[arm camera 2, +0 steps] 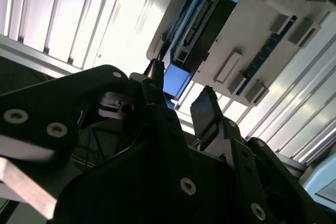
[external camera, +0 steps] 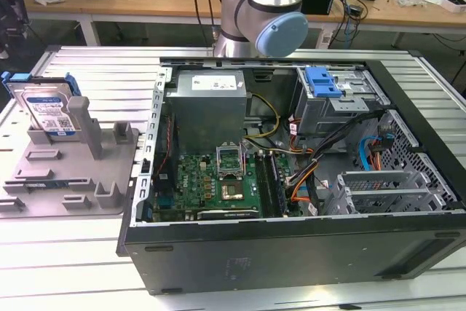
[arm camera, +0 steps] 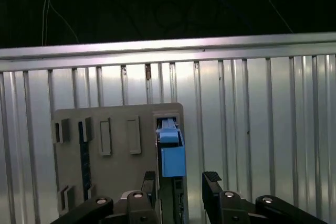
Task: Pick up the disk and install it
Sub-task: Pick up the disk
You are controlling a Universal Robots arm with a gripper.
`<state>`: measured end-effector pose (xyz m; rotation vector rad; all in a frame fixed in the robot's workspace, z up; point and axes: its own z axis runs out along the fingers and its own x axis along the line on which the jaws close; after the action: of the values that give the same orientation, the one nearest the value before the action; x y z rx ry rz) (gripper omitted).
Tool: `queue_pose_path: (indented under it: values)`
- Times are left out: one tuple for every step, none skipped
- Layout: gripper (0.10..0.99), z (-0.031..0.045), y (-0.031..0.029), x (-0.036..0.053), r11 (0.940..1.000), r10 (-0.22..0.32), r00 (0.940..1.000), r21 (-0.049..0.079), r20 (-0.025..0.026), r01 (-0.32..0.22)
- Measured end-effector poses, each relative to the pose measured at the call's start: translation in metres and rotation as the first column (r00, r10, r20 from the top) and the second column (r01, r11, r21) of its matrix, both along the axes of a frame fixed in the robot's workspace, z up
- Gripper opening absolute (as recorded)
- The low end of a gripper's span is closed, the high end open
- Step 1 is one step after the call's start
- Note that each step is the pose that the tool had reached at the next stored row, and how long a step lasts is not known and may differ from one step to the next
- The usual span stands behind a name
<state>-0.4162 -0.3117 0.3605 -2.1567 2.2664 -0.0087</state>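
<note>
Hand (arm camera: 181, 181) is released, fingers (arm camera: 212, 183) spread w/ nothing between them, so it's carrying nothing rn. In both wrist views it points toward the disk (arm camera: 170, 149). The blue end of the carrier lines up w/ the gap between the fingers, but the hand is apart from it, no contact afaict. Second wrist view has it from a slant: hand (arm camera 2: 180, 83) spread, disk (arm camera 2: 202, 22) edge-on beyond the tips.

Disk (external camera: 49, 111) itself is standing on edge in a slot of the grey holder (external camera: 73, 172), far over on the exterior view's left. Label side faces that camera, w/ the blue carrier round its rim. Holder sits on the ribbed metal worktop (external camera: 95, 63), just beside the open pc case (external camera: 291, 253). Arm (external camera: 266, 12) rises at the far side of the case.

So imo we're at the pick-up step, approach part. Nothing grabbed, nothing installed. Drive bay (external camera: 342, 107) w/ the blue latch (external camera: 322, 81) on top is in the case toward the exterior view's right, well apart from the disk.

What the grab calls for, my guess: get the gap centred on the thin edge so a finger lands on each flat face. Come in straight too, b/c the holder's posts stand close by. Go in tilted and it prob scrapes or jams. Grip should land on the part sticking out of the holder.
</note>
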Motion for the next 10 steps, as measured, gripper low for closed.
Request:
queue_pose_path:
  values:
    - [0.482,-0.0003,-0.0001,-0.0008,1.0,0.005,1.0,0.0,-0.0015,-0.005]
    - [0.482,-0.0003,0.0,-0.0008,1.0,0.007,1.0,0.0,-0.0017,-0.007]
    - [0.482,-0.0002,0.0,-0.0009,1.0,0.008,1.0,0.0,-0.0018,-0.008]
    - [0.482,-0.0002,0.0,-0.0009,1.0,0.009,1.0,0.0,-0.0019,-0.009]
    - [0.482,-0.0002,0.0,-0.0009,1.0,0.009,1.0,0.0,-0.0018,-0.009]
    - [0.482,-0.0002,0.0,-0.001,1.0,0.01,0.9999,0.0,-0.0019,-0.01]
    - [0.482,-0.0003,0.0,-0.001,0.9999,0.01,0.9999,-0.001,-0.0023,-0.01]
    - [0.482,-0.0005,0.0,-0.0009,0.9999,0.01,0.9999,-0.001,-0.0028,-0.01]
    - [0.482,-0.0009,0.0,-0.0009,0.9999,0.01,0.9999,-0.001,-0.0038,-0.01]
    - [0.482,-0.0011,0.0,-0.001,0.9999,0.01,0.9999,-0.001,-0.0052,-0.01]
